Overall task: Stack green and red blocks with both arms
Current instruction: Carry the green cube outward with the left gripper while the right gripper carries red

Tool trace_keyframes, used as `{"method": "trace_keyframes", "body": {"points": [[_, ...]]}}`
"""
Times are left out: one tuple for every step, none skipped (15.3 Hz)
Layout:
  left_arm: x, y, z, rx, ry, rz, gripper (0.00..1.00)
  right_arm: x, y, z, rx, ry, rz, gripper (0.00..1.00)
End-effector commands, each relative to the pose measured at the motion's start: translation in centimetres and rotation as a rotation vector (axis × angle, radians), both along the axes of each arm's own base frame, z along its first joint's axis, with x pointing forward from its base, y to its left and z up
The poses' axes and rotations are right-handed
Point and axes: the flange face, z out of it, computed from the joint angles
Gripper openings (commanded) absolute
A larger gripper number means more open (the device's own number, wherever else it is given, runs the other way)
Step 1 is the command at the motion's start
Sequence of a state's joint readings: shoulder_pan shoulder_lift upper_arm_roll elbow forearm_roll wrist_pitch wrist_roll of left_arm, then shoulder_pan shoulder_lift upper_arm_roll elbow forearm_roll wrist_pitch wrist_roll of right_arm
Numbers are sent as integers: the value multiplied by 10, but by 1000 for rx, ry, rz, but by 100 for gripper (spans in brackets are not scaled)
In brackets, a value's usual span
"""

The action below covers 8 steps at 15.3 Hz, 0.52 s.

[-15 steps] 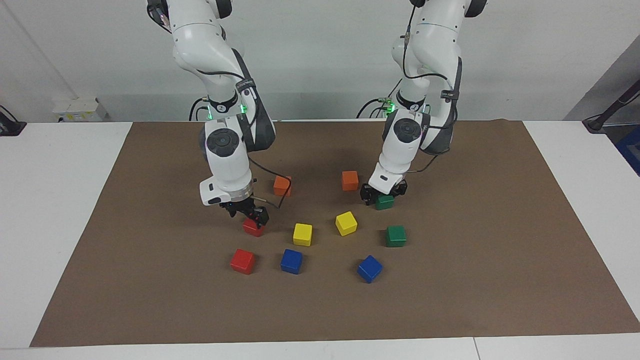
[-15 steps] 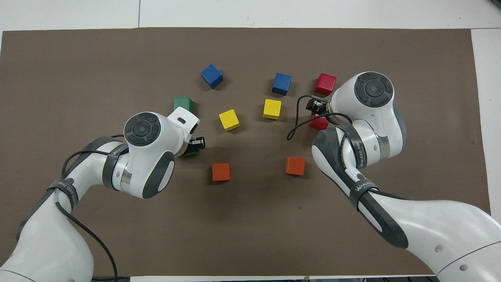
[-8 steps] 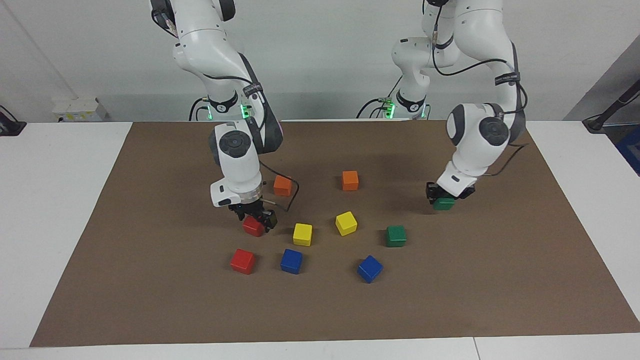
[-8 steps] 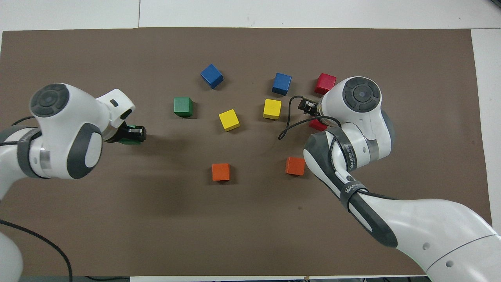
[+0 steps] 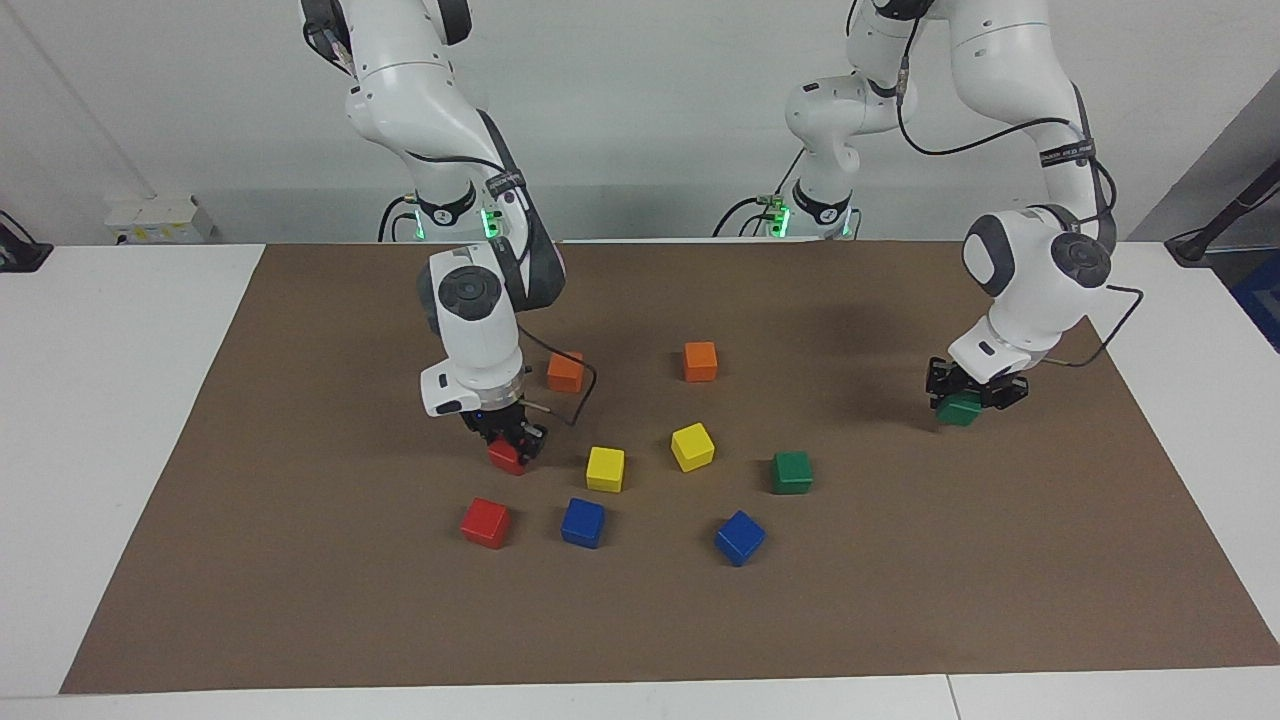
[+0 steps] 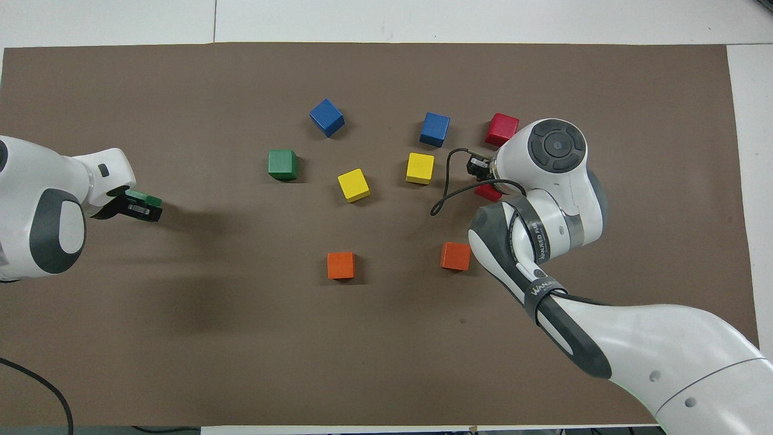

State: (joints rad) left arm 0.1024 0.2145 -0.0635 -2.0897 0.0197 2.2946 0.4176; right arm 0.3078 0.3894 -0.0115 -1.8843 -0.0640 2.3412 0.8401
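Facing view: I read the left pincer (image 5: 972, 398) clenched on one green block (image 5: 960, 410), carried out over the brown mat (image 5: 300, 550) toward the left arm's end of the desk (image 5: 100, 450); whether that block rests on the mat or hangs just above it I cannot tell from this angle. The right pincer (image 5: 508, 440) is down at a red block (image 5: 506, 457), its fingertips closed against the block's sides, so I take it as grasping, with the block apparently not yet lifted. The second red block (image 5: 486, 522) sits farther from the robots, near the held one; the second green block (image 5: 792, 472) lies on the mat between the yellow cubes (image 5: 693, 446) and the left pincer's position. Overhead view: the left pincer (image 6: 140, 208) shows the green block (image 6: 144, 199) between its fingers, well apart from the free green block (image 6: 282, 164). The right pincer (image 6: 483, 175) is mostly hidden under its own wrist; only an edge of its red block (image 6: 489, 192) shows, near the free red block (image 6: 502, 128). Judgement: the pick step is in hand on both sides. Next, each arm must lower its block onto the mat, away from its same-colour mate, before releasing; the orange cubes (image 6: 341, 265) and blue cubes (image 6: 327, 117) stay out of it.
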Motion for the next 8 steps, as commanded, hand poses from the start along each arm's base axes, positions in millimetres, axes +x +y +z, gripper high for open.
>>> {"method": "trace_keyframes", "body": {"points": [[-2, -2, -12, 14, -11, 40, 0, 0, -10, -1, -34, 9, 1, 0], [-3, -2, -14, 14, -10, 42, 0, 0, -21, 7, -63, 27, 59, 0], [-6, -1, -18, 14, -5, 45, 0, 0, -45, 22, -91, 55, 139, 0], [-5, -2, -19, 14, -14, 45, 0, -3, -76, 37, -98, 78, 190, 0], [-4, -1, -18, 13, -19, 45, 52, -12, -99, 46, -99, 81, 236, 0], [-3, 0, -16, 14, -25, 51, 100, -18, -124, 54, -99, 74, 247, 0], [-3, 4, -15, 14, -27, 69, 100, -25, -146, 56, -100, 80, 265, 0], [0, 4, -12, 14, -36, 86, 100, -32, -164, 56, -97, 63, 289, 0]]}}
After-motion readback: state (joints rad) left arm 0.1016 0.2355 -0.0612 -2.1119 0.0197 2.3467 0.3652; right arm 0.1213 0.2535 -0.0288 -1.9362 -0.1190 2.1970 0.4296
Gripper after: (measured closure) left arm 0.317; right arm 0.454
